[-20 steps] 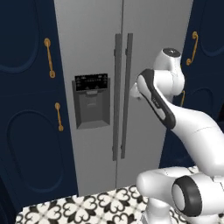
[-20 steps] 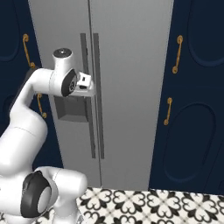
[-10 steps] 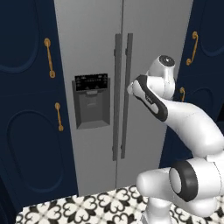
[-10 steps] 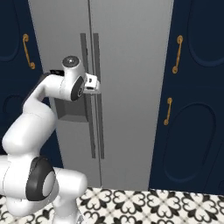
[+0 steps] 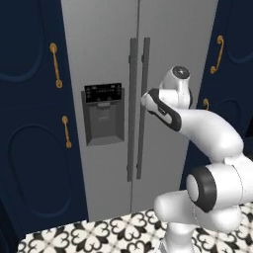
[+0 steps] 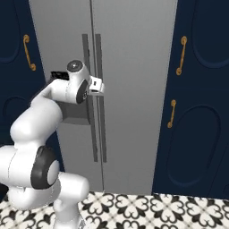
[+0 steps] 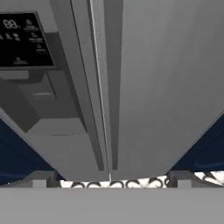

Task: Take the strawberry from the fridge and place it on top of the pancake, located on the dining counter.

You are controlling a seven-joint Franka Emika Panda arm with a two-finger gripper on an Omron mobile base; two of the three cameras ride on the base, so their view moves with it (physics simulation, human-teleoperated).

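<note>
Left base view: you're facing the fridge [image 5: 104,59], both doors shut, two vertical door handles [image 5: 132,108] side by side at the centre seam. The black dispenser panel [image 5: 103,92] and its recess sit on the left door. Your arm rises from lower right, with the hand end just beside the right handle at about dispenser height; the fingers are hidden behind the wrist. Navy cabinets [image 5: 29,123] with gold handles [image 5: 55,64] flank the fridge. Patterned floor tiles [image 5: 99,234] run along the bottom.

Right base view: the gripper [image 6: 99,86] sits right at the door handles, overlapping them; you cannot tell whether it touches them. The fingers are too small here to read as spread or closed. The navy cabinet is on the right.

Hand view: you're looking down along the fridge front, the seam and both handles running down the middle, the dispenser panel upper left. Two dark finger tips [image 7: 41,178] stand wide apart at the bottom, nothing between them, so the hand is spread and empty. The strawberry can't be located with the doors shut.
</note>
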